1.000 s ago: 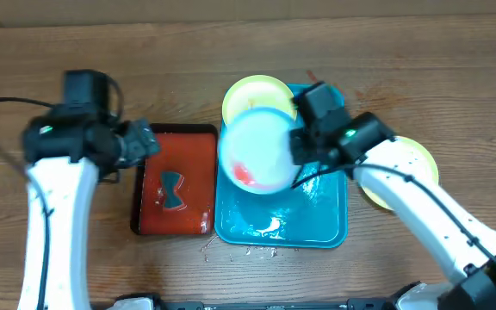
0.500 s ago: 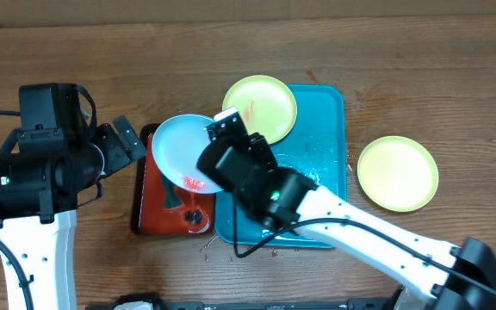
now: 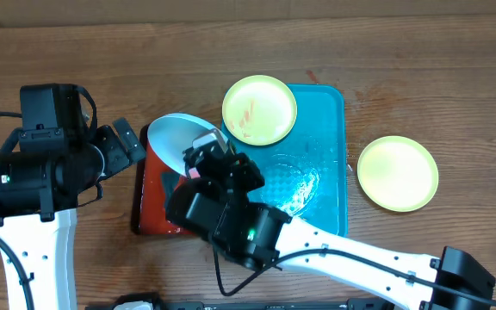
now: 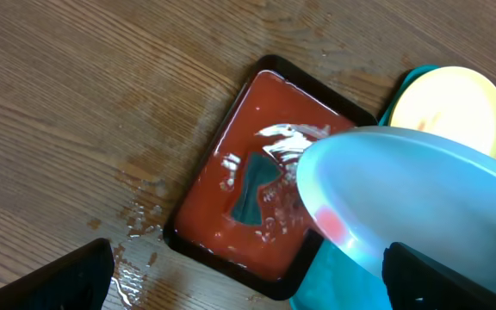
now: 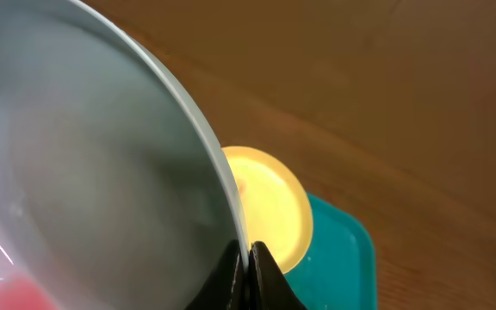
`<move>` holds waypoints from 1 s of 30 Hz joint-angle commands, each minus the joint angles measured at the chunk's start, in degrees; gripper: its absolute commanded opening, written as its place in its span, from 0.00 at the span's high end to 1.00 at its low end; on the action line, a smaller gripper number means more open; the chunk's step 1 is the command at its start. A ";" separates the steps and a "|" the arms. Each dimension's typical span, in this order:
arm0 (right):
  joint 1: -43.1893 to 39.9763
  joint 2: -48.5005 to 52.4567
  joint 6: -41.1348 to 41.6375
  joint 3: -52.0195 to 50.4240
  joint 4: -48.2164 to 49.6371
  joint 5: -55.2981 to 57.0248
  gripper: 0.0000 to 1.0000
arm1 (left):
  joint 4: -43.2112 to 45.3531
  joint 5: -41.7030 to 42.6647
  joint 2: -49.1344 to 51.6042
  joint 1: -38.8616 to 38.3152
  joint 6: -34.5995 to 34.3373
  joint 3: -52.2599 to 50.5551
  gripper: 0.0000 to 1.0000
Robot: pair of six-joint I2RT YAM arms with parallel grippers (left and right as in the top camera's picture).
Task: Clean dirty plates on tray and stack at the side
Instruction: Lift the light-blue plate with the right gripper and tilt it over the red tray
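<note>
- Overhead: the right gripper (image 3: 203, 145) pinches the rim of the light blue plate (image 3: 172, 138). The plate is tilted steeply above the red tray (image 3: 151, 200), at 9 o'clock from the turquoise tray (image 3: 327, 202).
- One yellow-green plate (image 3: 259, 109) lies at the turquoise tray's 11 o'clock corner, partly over the rim, with faint orange streaks on it.
- The second yellow-green plate (image 3: 398, 173) lies flat on the wooden table (image 3: 420, 69), at 3 o'clock from the turquoise tray and apart from it.
- The left gripper (image 3: 126, 142) is at 9 o'clock from the light blue plate, its fingers spread and holding nothing.
- Left wrist: the left gripper (image 4: 248, 257) is wide apart, one dark finger in each lower corner.
- Between the fingers lies the wet red tray (image 4: 231, 146), with a dark teal piece (image 4: 252, 194) in its middle and water drops (image 4: 140, 220) on the table (image 4: 84, 95) at its 8 o'clock.
- The light blue plate (image 4: 420, 198) covers the red tray's 3 o'clock side and bears a red smear (image 4: 330, 226) near its lower edge.
- The yellow-green plate (image 4: 450, 108) shows at 12 o'clock behind it.
- Right wrist: the right gripper (image 5: 248, 275) is pressed onto the edge of the light blue plate (image 5: 84, 155), which fills the left half.
- Past the plate's edge, at 3 o'clock, the yellow-green plate (image 5: 269, 207) sits on the corner of the turquoise tray (image 5: 343, 258).
</note>
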 commanded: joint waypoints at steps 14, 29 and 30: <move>4.98 -0.48 -8.83 1.25 4.46 13.20 0.96 | 0.02 -1.16 0.35 0.04 0.63 1.09 0.00; 5.42 -0.48 -8.83 1.25 5.29 14.38 0.96 | 0.04 -1.16 0.35 0.04 0.63 1.09 0.00; 5.44 -0.48 -8.83 1.25 5.29 14.38 0.96 | 0.02 -1.16 0.35 0.04 0.63 1.09 0.00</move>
